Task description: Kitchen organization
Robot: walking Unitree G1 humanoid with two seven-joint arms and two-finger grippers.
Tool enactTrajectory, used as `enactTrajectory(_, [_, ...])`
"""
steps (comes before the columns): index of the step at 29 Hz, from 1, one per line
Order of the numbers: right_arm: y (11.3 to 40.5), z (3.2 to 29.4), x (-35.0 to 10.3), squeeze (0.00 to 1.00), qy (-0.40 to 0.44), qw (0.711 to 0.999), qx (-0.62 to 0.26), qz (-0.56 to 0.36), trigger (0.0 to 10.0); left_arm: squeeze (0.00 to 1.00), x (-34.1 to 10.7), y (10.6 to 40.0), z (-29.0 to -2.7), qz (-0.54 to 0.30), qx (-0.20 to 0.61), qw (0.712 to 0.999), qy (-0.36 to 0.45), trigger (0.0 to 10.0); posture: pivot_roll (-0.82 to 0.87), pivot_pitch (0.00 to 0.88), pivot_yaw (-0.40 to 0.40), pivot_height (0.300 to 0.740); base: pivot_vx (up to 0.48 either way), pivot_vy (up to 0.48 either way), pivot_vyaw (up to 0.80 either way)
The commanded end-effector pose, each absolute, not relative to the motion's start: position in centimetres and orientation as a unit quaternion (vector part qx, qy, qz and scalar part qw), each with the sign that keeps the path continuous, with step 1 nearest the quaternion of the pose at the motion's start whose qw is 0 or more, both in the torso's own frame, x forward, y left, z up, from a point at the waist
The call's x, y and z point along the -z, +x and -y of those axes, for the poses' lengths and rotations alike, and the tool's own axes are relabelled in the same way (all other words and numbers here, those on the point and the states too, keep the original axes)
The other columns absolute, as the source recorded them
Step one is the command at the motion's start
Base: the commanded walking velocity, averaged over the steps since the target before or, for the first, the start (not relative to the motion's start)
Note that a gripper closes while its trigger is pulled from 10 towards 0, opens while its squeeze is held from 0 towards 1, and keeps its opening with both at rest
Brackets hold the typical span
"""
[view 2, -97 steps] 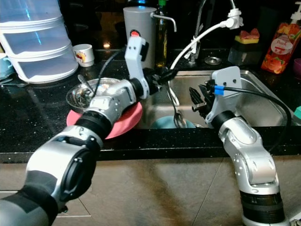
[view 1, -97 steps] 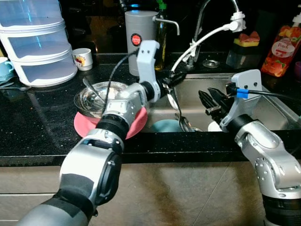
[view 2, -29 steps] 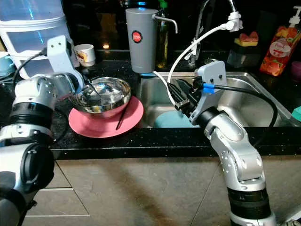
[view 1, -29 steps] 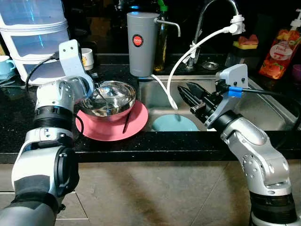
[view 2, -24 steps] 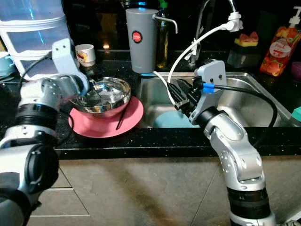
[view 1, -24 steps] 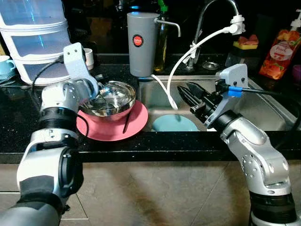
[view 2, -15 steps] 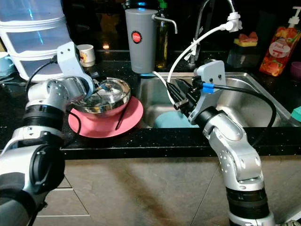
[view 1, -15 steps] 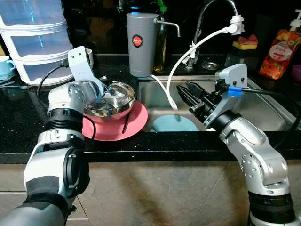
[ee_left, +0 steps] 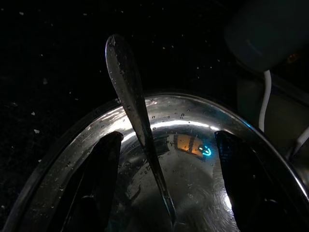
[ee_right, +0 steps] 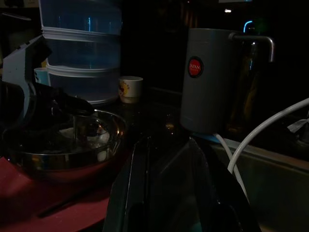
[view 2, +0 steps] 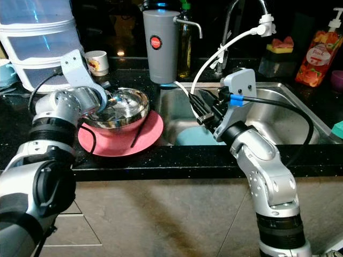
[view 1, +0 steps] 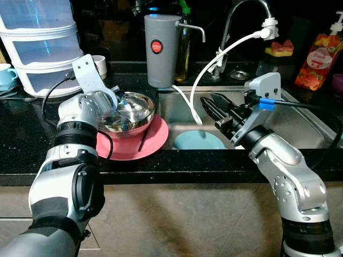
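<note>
We are hovering both grippers over dishes to sort.
Low centre of frame, our right gripper (view 1: pixel 211 107) is waiting wide-fingered above the blue plate (view 1: pixel 199 141); farther left, our left gripper (ee_left: pixel 164 159), fingers apart, is straddling a spoon (ee_left: pixel 133 108) leaning in the steel bowl (view 1: pixel 130 110) on the pink plate (view 1: pixel 140 146).

Black counter (view 1: pixel 32 139), pink plate (view 1: pixel 131 147), stacked containers (view 1: pixel 40 45), mug (view 1: pixel 98 64)

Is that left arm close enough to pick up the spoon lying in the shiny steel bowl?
Probably yes. The left pincer is open right over the round steel bowl, its fingers either side of the metal spoon, and its handle lies between them.
</note>
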State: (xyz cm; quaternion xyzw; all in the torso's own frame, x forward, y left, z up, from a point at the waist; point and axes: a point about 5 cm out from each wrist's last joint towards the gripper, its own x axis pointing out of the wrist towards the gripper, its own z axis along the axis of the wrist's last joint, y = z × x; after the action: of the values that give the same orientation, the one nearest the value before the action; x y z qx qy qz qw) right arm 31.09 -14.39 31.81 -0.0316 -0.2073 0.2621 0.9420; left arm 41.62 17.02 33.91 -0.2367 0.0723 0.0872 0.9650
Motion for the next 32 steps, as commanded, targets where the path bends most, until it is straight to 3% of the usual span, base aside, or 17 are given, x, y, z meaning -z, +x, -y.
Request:
enactTrajectory(1, [31.0, 14.3, -31.9, 0.00, -0.028, 0.940, -0.265, 0.213, 10.0, 0.00, -34.4, 41.6, -17.4, -0.060, -0.093, 0.966, -0.234, 10.0, 0.07, 0.131, -0.016, 0.740, 0.000, 0.000, 0.00])
enactTrajectory(21, [30.9, 14.4, -32.1, 0.00, -0.028, 0.941, -0.261, 0.213, 10.0, 0.00, -32.5, 42.5, -16.9, -0.073, -0.086, 0.961, -0.253, 9.8, 0.06, 0.147, -0.013, 0.740, 0.000, 0.000, 0.00])
enactTrajectory(23, [30.9, 14.4, -32.1, 0.00, -0.028, 0.941, -0.261, 0.213, 10.0, 0.00, -32.4, 42.6, -16.9, -0.071, -0.084, 0.961, -0.254, 8.4, 0.05, 0.153, -0.010, 0.740, 0.000, 0.000, 0.00])
enactTrajectory(24, [30.9, 14.4, -32.2, 0.00, -0.028, 0.941, -0.260, 0.214, 10.0, 0.00, -32.4, 42.6, -17.0, -0.068, -0.081, 0.962, -0.254, 5.1, 0.05, 0.155, -0.008, 0.740, 0.000, 0.000, 0.00])
enactTrajectory(26, [30.8, 14.4, -32.2, 0.00, -0.028, 0.941, -0.259, 0.214, 10.0, 0.00, -32.5, 42.6, -17.1, -0.064, -0.078, 0.962, -0.254, 4.6, 0.05, 0.156, -0.006, 0.740, 0.000, 0.000, 0.00])
enactTrajectory(27, [30.8, 14.5, -32.2, 0.00, -0.028, 0.942, -0.258, 0.214, 10.0, 0.00, -32.5, 42.7, -17.1, -0.063, -0.079, 0.962, -0.255, 3.2, 0.05, 0.156, -0.006, 0.740, 0.000, 0.000, 0.00])
enactTrajectory(28, [30.8, 14.5, -32.2, 0.00, -0.028, 0.942, -0.258, 0.214, 10.0, 0.00, -32.5, 42.7, -17.1, -0.063, -0.079, 0.962, -0.255, 3.2, 0.05, 0.156, -0.006, 0.740, 0.000, 0.000, 0.00])
enactTrajectory(29, [30.8, 14.5, -32.2, 0.00, -0.028, 0.942, -0.257, 0.215, 10.0, 0.00, -32.5, 42.7, -17.3, -0.060, -0.080, 0.962, -0.255, 0.0, 0.05, 0.157, -0.003, 0.740, 0.000, 0.000, 0.00])
enactTrajectory(32, [30.8, 14.6, -32.2, 0.00, -0.028, 0.942, -0.255, 0.215, 10.0, 0.00, -32.5, 42.7, -17.4, -0.056, -0.080, 0.962, -0.253, 0.0, 0.05, 0.158, -0.004, 0.740, 0.000, 0.000, 0.00])
